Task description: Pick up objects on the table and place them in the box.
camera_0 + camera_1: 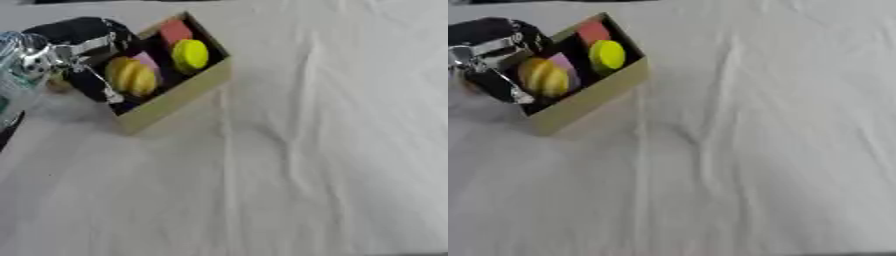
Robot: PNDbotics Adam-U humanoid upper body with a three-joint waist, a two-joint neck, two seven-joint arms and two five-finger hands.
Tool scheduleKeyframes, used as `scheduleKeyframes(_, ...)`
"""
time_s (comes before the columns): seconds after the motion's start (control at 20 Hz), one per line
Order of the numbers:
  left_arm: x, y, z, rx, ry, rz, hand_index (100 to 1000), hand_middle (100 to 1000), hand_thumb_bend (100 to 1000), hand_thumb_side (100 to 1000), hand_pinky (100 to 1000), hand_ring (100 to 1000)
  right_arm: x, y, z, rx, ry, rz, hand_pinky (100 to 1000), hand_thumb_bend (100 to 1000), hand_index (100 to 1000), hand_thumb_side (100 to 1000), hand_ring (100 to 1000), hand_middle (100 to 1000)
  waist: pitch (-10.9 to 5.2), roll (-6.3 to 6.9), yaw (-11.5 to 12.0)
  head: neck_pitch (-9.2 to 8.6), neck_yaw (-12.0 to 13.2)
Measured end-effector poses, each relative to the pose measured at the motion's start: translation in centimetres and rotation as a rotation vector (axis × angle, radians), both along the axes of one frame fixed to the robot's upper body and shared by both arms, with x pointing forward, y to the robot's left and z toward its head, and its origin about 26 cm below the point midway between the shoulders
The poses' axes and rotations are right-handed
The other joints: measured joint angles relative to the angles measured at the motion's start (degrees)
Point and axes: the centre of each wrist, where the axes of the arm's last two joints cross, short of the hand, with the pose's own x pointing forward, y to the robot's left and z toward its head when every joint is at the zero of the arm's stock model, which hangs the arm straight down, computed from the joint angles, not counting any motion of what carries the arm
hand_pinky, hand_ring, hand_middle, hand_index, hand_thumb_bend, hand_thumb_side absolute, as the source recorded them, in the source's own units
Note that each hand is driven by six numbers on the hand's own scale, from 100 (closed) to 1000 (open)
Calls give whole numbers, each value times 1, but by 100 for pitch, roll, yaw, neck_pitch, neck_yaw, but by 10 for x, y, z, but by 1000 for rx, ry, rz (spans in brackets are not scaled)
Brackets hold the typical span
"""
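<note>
We are looking across the desk (289,175), whose white cloth is lying creased and bare in front of the box (179,95) at far left. Inside it are sitting a striped yellow piece (131,76), a pink one (147,62), a yellow disc (190,55) and a red block (175,32). Our left hand (83,47) is covering the box's left edge, its fingers spread wide open.

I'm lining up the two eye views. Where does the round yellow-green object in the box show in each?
Left eye view: round yellow-green object, upper left, in the box's right half.
Right eye view: further left.
Shared landmark: the red block at the box's far corner, just behind it.
</note>
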Motion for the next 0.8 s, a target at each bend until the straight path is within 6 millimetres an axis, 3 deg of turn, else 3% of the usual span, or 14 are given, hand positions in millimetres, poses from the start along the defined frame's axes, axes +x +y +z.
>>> scheduleKeyframes(0.25, -3, 1, 9, -31, -70, 12, 902, 801, 606, 308, 847, 831, 0, 0, -1, 0, 5, -2, 866, 100, 813, 561, 793, 719, 0, 11, 14, 0, -28)
scheduleKeyframes(0.45, -10, 6, 23, -58, -128, 24, 890, 789, 561, 235, 833, 821, 0, 0, -1, 0, 7, -3, 866, 100, 813, 557, 793, 719, -1, 17, 41, 0, -51)
scheduleKeyframes(0.8, -16, 45, 37, -52, -141, 174, 895, 802, 578, 214, 841, 837, 0, -1, -3, 1, 13, -7, 867, 100, 813, 559, 793, 719, -1, 51, 86, -1, -64)
